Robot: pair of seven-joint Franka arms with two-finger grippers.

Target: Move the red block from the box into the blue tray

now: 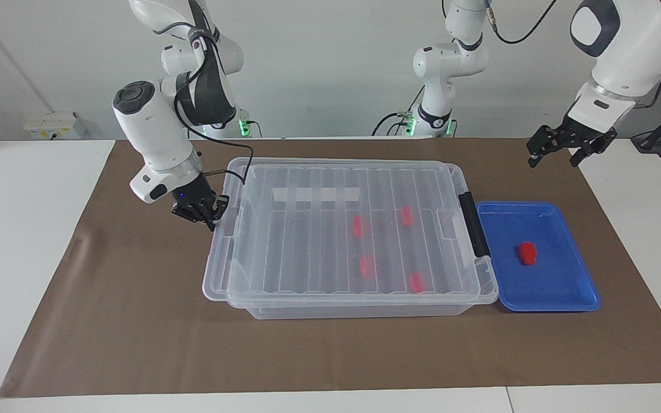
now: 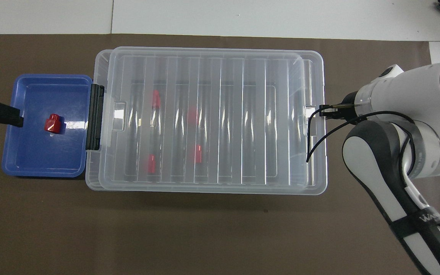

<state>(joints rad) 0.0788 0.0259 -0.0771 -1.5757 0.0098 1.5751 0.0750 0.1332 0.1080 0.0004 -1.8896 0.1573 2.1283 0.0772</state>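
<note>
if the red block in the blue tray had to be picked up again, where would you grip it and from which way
Probably straight down from above. The red block lies alone on the floor of the blue tray, apart from every wall, so nothing crowds it. It looks slightly oblong, so pinch across its two long side faces, the narrower span, fingers either side at mid-length. The raised rim would make a sideways approach awkward.

Block [image 1: 527,253] in tray [image 1: 571,298] — tray beside box [image 1: 342,307]
</note>
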